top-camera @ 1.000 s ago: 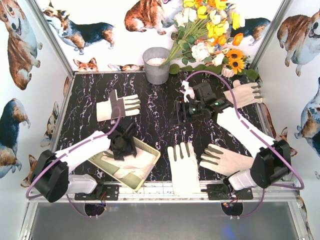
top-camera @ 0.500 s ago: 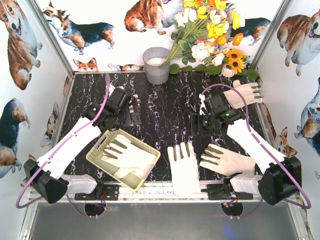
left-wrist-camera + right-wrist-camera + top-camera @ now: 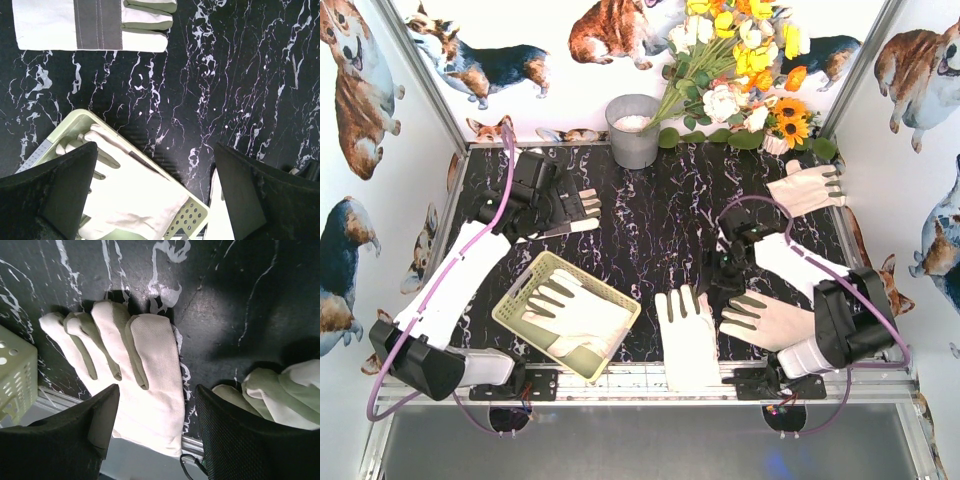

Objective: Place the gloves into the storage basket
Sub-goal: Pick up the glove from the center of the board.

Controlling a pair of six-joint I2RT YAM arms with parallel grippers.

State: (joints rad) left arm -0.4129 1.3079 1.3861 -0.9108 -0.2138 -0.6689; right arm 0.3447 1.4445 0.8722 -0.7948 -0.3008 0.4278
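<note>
The pale yellow-green storage basket (image 3: 521, 299) (image 3: 194, 218) sits at the front left with cream gloves (image 3: 575, 318) (image 3: 131, 196) lying in it. A glove with a grey band (image 3: 585, 205) (image 3: 95, 25) lies at the back left, partly under my left gripper (image 3: 558, 212) (image 3: 155, 147), which hangs open and empty. A cream glove (image 3: 687, 335) (image 3: 142, 380) lies at the front middle. My right gripper (image 3: 720, 280) (image 3: 157, 397) hovers open over its finger end. Another glove (image 3: 775, 320) (image 3: 280, 390) lies beside it on the right. One more glove (image 3: 807, 188) lies at the back right.
A grey metal bucket (image 3: 633, 130) stands at the back middle beside a bunch of flowers (image 3: 740, 70). Corgi-print walls close in the left, back and right sides. A metal rail (image 3: 640, 378) runs along the table's front edge.
My left gripper opened over the basket, leaving a glove in it, then swung to the back left over the banded glove. My right arm drew forward toward the front middle glove.
</note>
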